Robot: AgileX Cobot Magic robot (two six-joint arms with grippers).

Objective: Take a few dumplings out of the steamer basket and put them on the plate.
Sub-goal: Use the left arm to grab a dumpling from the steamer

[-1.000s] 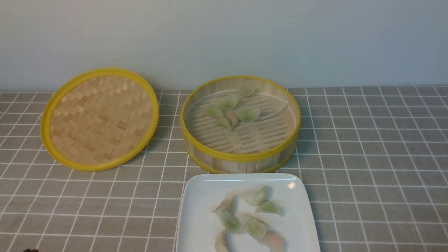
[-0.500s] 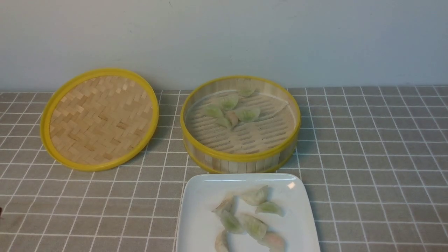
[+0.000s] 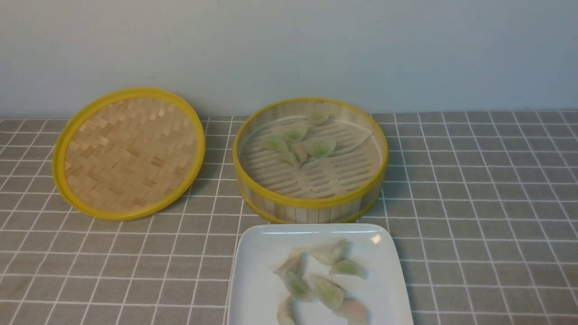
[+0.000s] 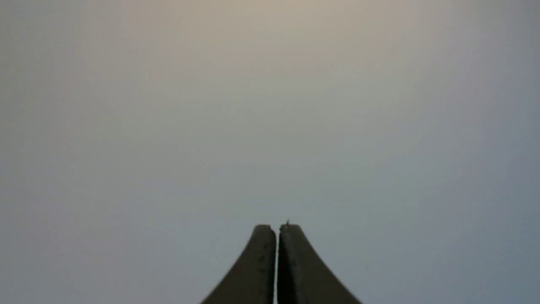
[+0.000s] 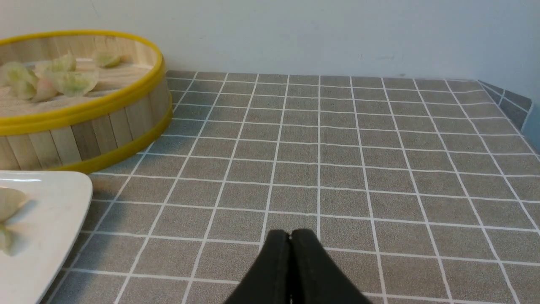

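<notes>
Dumplings (image 3: 328,291) lie scattered on the plate (image 3: 257,253), the nearest thing to my right gripper (image 5: 290,237) and just off to its left. That gripper's jaws are pressed together on nothing over the checked cloth (image 5: 337,147). Beyond the plate, farther from that gripper, sits the steamer basket (image 3: 311,203), with a cluster of dumplings toward its far wall, and the woven lid (image 3: 128,153) lies further left. My left gripper (image 4: 277,230) is likewise closed tight and empty, facing only a blank, blurred surface.
</notes>
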